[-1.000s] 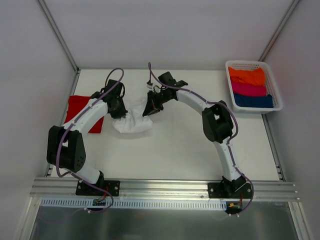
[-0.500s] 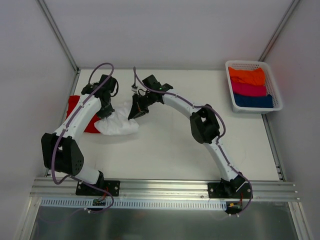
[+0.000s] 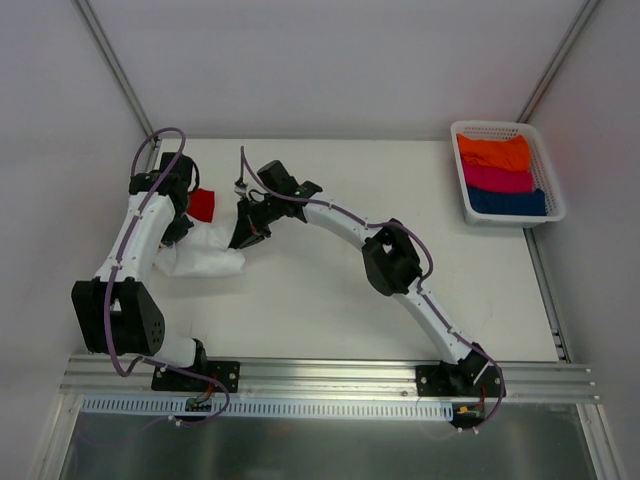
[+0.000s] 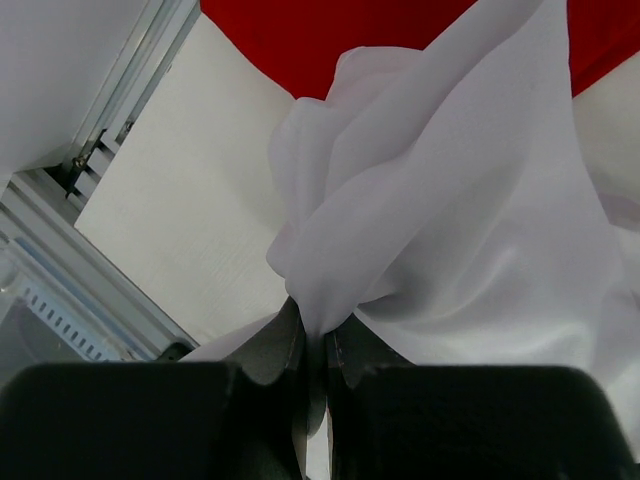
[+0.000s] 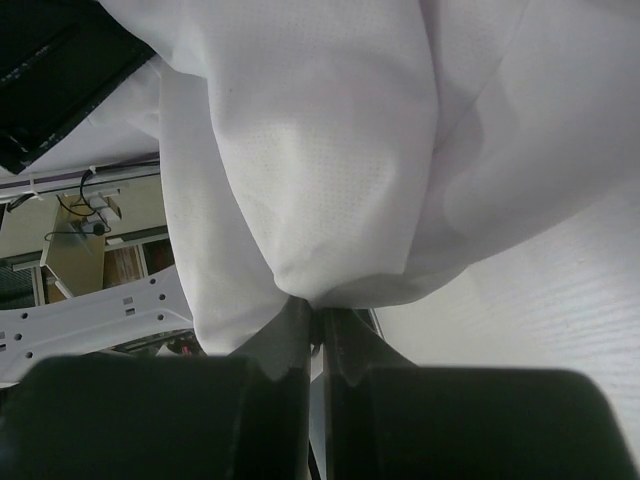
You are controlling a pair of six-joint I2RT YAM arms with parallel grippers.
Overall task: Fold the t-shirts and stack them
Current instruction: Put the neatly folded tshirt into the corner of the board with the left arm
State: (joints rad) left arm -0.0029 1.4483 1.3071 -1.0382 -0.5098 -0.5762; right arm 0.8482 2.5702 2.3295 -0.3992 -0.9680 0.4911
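The white t-shirt (image 4: 450, 200) is thin matt cloth, the table (image 4: 180, 230) smooth, the basket (image 3: 487, 126) plastic.

1. The white t-shirt (image 3: 205, 260) is thin and bunched up, pinched between the left gripper (image 4: 315, 345) and the right gripper (image 5: 318, 330).
2. The red t-shirt (image 3: 203, 204) lies flat just beyond the left gripper, partly under the white cloth.

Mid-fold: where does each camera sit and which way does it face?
Top external: above, behind the bases, looking down on the table; left arm and right arm show.
Left wrist: looks along left gripper at pinched thin white cloth t-shirt, bright red cloth t-shirt beyond.
Right wrist: looks along right gripper at the same white shirt.
All three share it.
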